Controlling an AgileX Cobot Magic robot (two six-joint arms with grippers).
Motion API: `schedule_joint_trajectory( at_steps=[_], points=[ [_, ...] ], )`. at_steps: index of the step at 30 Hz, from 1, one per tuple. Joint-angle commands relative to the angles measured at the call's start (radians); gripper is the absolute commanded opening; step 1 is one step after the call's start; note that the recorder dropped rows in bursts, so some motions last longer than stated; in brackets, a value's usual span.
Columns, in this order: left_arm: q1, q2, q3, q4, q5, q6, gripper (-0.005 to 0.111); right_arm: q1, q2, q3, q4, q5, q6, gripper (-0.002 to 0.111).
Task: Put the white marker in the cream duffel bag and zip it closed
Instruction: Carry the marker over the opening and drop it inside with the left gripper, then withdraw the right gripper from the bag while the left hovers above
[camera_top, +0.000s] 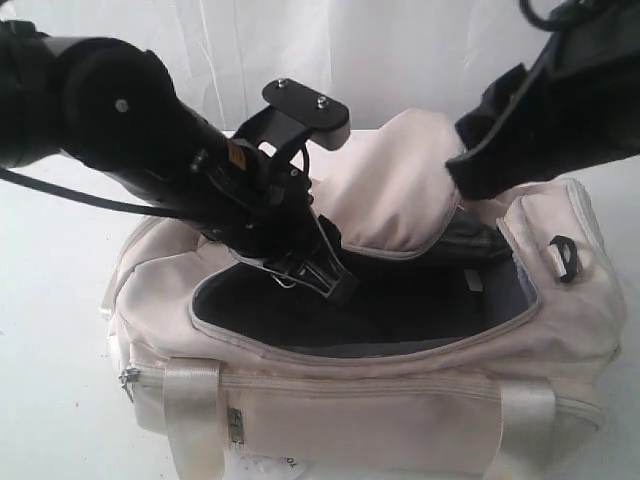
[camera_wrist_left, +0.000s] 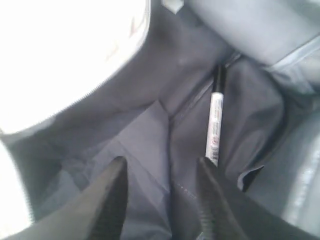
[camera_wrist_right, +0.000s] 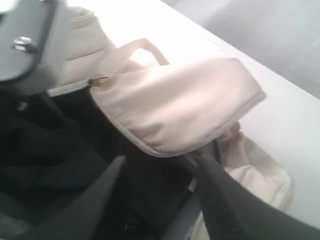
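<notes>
The cream duffel bag (camera_top: 360, 410) lies on the white table with its top unzipped and its flap (camera_top: 400, 190) raised. My left gripper (camera_top: 335, 280) reaches down into the opening. In the left wrist view that gripper (camera_wrist_left: 161, 162) is open over the dark grey lining (camera_wrist_left: 145, 135). The white marker (camera_wrist_left: 215, 122) lies loose on the lining just beyond one fingertip, dark cap pointing away. My right gripper (camera_top: 470, 175) is at the raised flap's right edge. Its wrist view shows the gripper (camera_wrist_right: 160, 158) open, with the flap (camera_wrist_right: 175, 105) just beyond the fingers and dark bag interior between them.
The bag's webbing straps (camera_top: 190, 410) hang down its front side. A zipper pull (camera_top: 128, 380) sits at the front left corner and a black plastic loop (camera_top: 563, 255) on the right end. White table (camera_top: 50, 400) surrounds the bag, with a white backdrop behind.
</notes>
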Motion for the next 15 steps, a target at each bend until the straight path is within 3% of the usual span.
schedule_joint_trajectory(
  at_steps=[1,15],
  points=[
    [-0.005,-0.064,-0.006,-0.001,0.051,0.003,0.047,-0.172,-0.016,0.003,-0.001,-0.013,0.023,0.041],
    [-0.005,-0.09,-0.006,-0.001,0.067,-0.001,0.046,-0.529,0.115,0.003,0.102,-0.163,0.058,0.041]
  ],
)
